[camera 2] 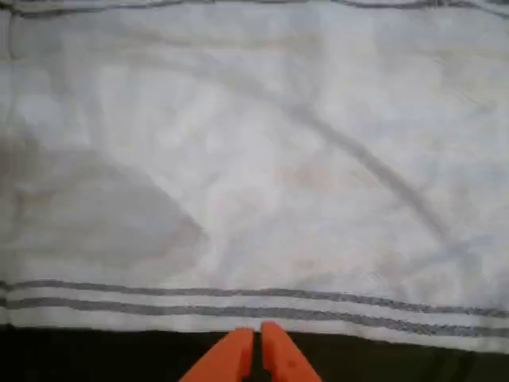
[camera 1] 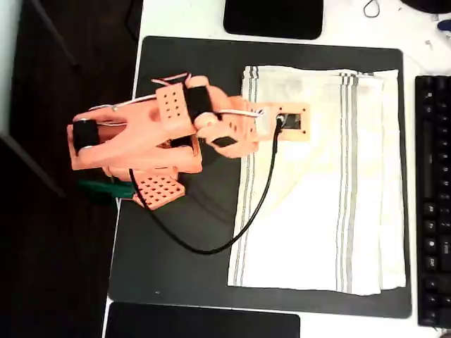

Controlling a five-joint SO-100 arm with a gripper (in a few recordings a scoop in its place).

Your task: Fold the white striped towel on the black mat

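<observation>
I see the hand [camera 2: 256,344] nearly closed, empty, above the white striped towel [camera 1: 320,176] edge; I should lower onto the hem, pinching cloth only, not the black mat [camera 1: 183,232].

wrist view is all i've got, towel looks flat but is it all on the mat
Observer: Yes. In the overhead view the towel lies spread out, wholly on the mat, toward the mat's right side.
Operator: where's the arm over it
Observer: The arm comes from the left of the picture, with its wrist over the towel's left striped edge, near the upper corner.
Operator: anything in the way
Observer: A black cable loops from the wrist across that edge and onto the bare mat.
</observation>
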